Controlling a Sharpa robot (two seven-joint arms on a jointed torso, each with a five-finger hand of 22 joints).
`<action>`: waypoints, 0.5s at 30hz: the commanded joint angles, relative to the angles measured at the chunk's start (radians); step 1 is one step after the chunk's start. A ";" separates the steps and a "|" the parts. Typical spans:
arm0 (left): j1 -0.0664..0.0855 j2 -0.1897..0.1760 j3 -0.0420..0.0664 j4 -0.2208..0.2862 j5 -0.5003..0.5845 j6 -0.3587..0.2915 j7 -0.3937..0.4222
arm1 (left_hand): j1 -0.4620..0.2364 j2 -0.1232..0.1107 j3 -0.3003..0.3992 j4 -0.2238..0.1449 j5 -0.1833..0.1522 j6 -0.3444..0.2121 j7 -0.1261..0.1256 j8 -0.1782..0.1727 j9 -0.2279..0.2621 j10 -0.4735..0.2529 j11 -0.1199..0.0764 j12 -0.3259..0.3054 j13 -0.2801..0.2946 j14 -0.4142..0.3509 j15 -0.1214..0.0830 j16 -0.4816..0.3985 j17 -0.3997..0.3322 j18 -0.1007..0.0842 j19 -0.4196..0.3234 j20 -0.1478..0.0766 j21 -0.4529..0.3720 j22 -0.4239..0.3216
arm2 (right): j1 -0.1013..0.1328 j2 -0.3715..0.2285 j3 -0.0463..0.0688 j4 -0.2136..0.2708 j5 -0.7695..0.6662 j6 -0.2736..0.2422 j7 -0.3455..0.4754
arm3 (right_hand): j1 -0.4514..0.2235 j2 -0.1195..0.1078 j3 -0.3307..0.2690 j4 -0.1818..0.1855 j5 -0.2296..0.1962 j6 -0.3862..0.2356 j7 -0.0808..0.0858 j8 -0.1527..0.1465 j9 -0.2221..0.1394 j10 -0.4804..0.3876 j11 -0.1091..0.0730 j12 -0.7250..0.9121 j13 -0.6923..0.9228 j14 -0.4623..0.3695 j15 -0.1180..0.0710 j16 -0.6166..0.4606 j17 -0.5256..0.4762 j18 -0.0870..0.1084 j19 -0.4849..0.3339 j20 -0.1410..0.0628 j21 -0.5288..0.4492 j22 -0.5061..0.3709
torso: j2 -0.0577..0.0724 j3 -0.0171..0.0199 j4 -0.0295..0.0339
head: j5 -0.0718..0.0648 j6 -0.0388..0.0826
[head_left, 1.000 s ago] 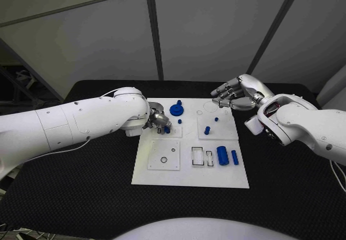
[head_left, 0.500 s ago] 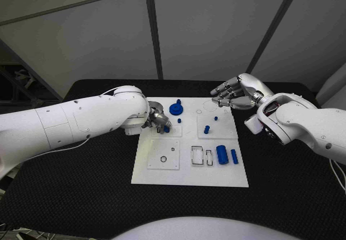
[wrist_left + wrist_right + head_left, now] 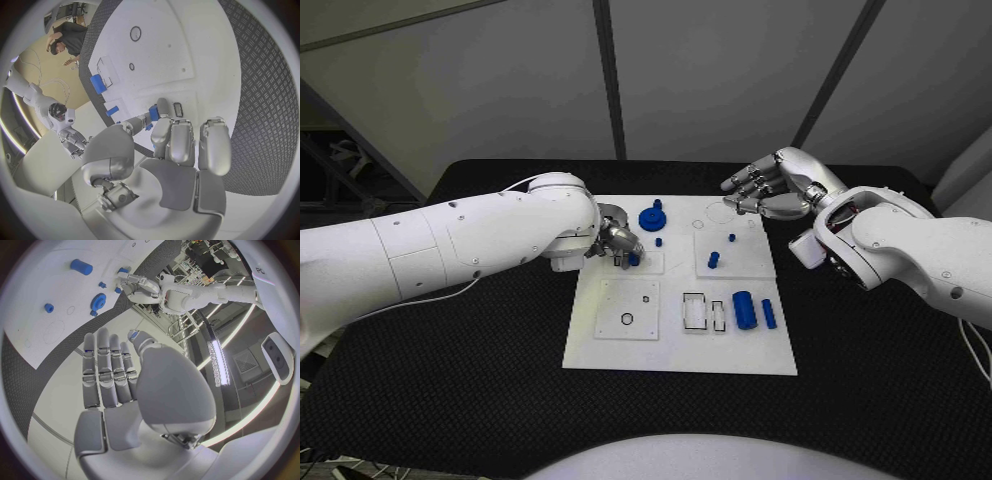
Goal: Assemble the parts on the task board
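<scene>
Near the task board's (image 3: pixel 678 345) far left corner, the left hand (image 3: pixel 619 243) pinches a small blue part (image 3: pixel 633 258) against the plate, unmoved over the last second: seating appears stalled or fine-tuning. The right hand (image 3: pixel 769 190) hovers empty, fingers loosely apart, over the far right corner.

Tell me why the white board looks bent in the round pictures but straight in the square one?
Left wrist view: a fisheye lens curves the task board edges. Right wrist view: the same bending, plus glare from a bright light strip. Head view: an ordinary lens, so the board keeps straight edges.
</scene>
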 commanded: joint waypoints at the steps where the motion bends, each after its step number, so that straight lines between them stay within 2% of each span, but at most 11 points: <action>1: 0.002 -0.001 0.001 0.006 0.007 -0.008 -0.003 | -0.002 -0.008 -0.006 0.003 -0.005 0.007 -0.003 -0.004 -0.002 0.008 -0.002 0.003 0.001 0.045 -0.006 -0.002 0.002 -0.013 0.009 0.001 0.004 0.032 | 0.002 0.000 0.001 0.001 -0.003 0.005 0.004 | -0.009 0.000 0.001 -0.002 0.007 -0.006 0.005 -0.007 -0.001 -0.002 0.004 -0.007 -0.001 0.002 0.002 -0.004 0.001 0.010 0.004 0.002 -0.005 -0.001 | 0.000 0.0004 0.0000 | 0.000 0.000; 15: 0.005 -0.001 0.002 0.005 0.009 -0.012 -0.004 | -0.014 -0.015 -0.028 0.023 -0.009 0.009 -0.003 -0.004 -0.003 0.009 -0.002 0.003 0.001 0.045 -0.007 -0.002 0.002 -0.013 0.009 0.001 0.004 0.033 | 0.002 0.002 0.001 -0.002 -0.003 0.006 0.004 | -0.010 0.000 0.000 -0.003 0.007 -0.006 0.005 -0.007 -0.001 -0.002 0.004 -0.007 -0.002 0.003 0.002 -0.006 0.002 0.011 0.004 0.003 -0.007 -0.002 | 0.001 0.0002 -0.0001 | 0.000 0.001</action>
